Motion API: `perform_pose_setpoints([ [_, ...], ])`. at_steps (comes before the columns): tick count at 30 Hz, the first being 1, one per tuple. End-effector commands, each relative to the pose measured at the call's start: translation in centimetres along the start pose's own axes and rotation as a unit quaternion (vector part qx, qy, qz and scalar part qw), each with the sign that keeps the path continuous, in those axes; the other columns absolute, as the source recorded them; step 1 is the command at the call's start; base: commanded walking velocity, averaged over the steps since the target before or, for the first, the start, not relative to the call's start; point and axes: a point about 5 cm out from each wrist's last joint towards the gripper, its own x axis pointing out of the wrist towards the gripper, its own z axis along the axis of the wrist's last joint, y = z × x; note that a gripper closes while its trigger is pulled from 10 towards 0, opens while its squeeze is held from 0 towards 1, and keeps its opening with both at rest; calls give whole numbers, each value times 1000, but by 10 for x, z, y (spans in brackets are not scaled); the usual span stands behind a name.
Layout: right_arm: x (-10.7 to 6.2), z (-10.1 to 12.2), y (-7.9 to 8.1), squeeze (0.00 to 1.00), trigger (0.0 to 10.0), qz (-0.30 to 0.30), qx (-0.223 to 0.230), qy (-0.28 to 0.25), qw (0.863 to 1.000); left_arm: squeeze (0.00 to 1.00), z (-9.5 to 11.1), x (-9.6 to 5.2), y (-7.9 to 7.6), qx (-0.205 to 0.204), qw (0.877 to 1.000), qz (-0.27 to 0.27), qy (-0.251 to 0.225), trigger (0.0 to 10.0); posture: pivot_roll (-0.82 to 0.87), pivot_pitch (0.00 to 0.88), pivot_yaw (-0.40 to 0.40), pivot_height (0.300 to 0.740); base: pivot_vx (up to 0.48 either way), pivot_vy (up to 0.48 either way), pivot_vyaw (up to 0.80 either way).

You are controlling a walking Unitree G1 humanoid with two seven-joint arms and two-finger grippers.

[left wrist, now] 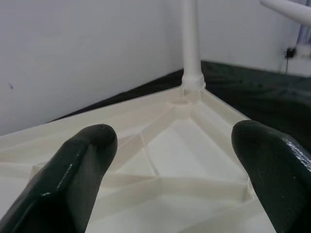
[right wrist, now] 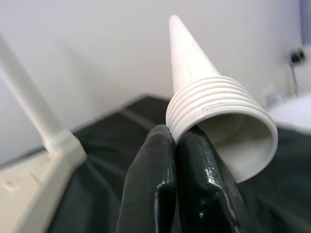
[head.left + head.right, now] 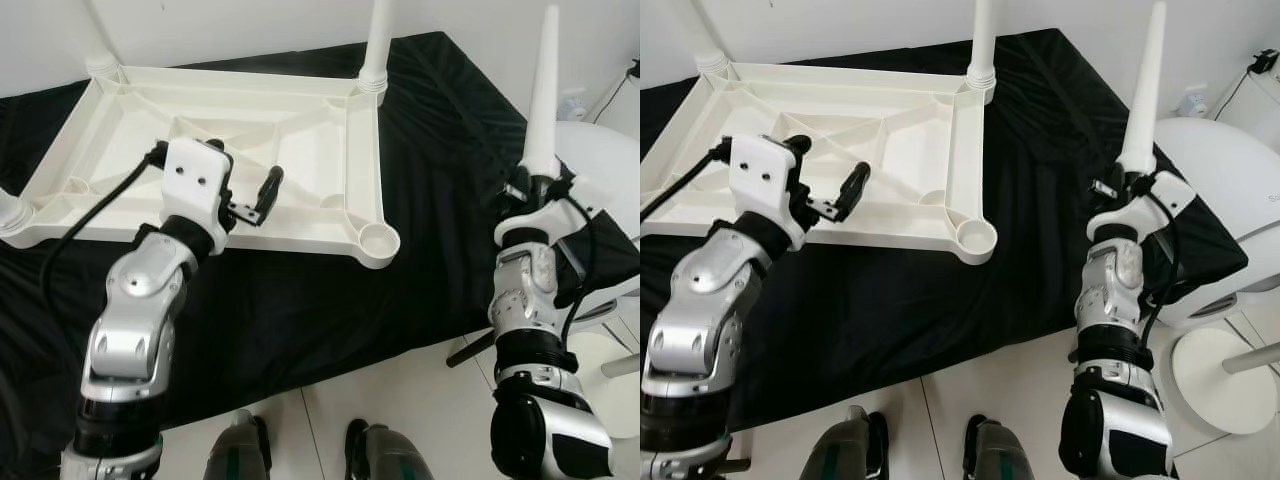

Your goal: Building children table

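the right claw (image 3: 1127, 178) is clamped on the threaded end of a white plastic leg (image 3: 1143, 95). the leg is a long smooth cone, and its long axis stands nearly upright, the narrow tip pointing up and tilting slightly away from the robot. in the right wrist view the two black fingers (image 2: 155, 189) press together on the rim of the wide, hollow, ribbed end (image 2: 221, 109), which opens down toward the wrist. the leg hangs above the right edge of the black cloth (image 3: 300, 300), well apart from the tabletop.

the tabletop (image 3: 300, 130) lies upside down on the cloth, toward its far left corner. it is a rectangular white moulded tray with raised rims and diagonal stiffening ribs across its underside. its near right corner carries a round open socket (image 3: 378, 238). a leg (image 3: 377, 45) already stands upright in the far right corner socket, pointing straight up, and a ribbed collar (image 3: 100, 65) shows at the far left corner. another white stub (image 3: 10, 212) sits at the near left corner.

the left claw (image 3: 235, 195) hovers over the near rim of the tabletop with its fingers (image 1: 73, 174) wide apart, holding nothing.

a rounded white object (image 3: 1220, 190) stands on the tiled floor (image 3: 990, 385) to the right of the cloth.
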Motion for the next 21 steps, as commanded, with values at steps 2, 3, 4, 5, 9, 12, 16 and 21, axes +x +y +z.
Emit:
perform_pose_setpoints([
  [2, 9, 20, 23, 0, 10000, 82, -14, -31, 996, 0, 5, 14, 14, -31, 999, 14, -2, 10000, 81, 117, -37, 740, 0, 0, 0],
  [3, 8, 21, 29, 0, 10000, 99, -15, -32, 994, 0, 9, 19, 15, -28, 999, 16, -4, 10000, 81, 117, -37, 740, 0, 0, 0],
  [4, 8, 21, 29, 0, 10000, 99, -15, -32, 994, 0, 9, 19, 15, -28, 999, 16, -4, 10000, 81, 117, -37, 740, 0, 0, 0],
  [5, 8, 22, 33, 0, 10000, 110, -9, -33, 993, 0, 12, 24, 15, -27, 1000, 14, -5, 10000, 77, 105, -38, 740, 0, 0, 0],
  [9, 7, 26, 42, 0, 10000, 125, 6, -39, 991, 0, 19, 30, 10, -36, 999, -3, -8, 10000, 76, 96, -38, 740, 0, 0, 0],
  [12, 7, 31, 55, 0, 10000, 150, 13, -52, 987, 0, 26, 39, 6, -50, 998, -21, -13, 10000, 73, 73, -33, 740, 0, 0, 0],
  [16, 9, 38, 66, 0, 10000, 167, 14, -71, 983, 1000, 30, 46, -2, -99, 993, -61, -20, 10000, 71, 59, -26, 740, 0, 0, 0],
  [21, 12, 49, 71, 0, 10000, 176, 3, -97, 980, 1000, 34, 50, -16, -115, 986, -122, -23, 10000, 69, 52, -21, 740, 0, 0, 0],
])
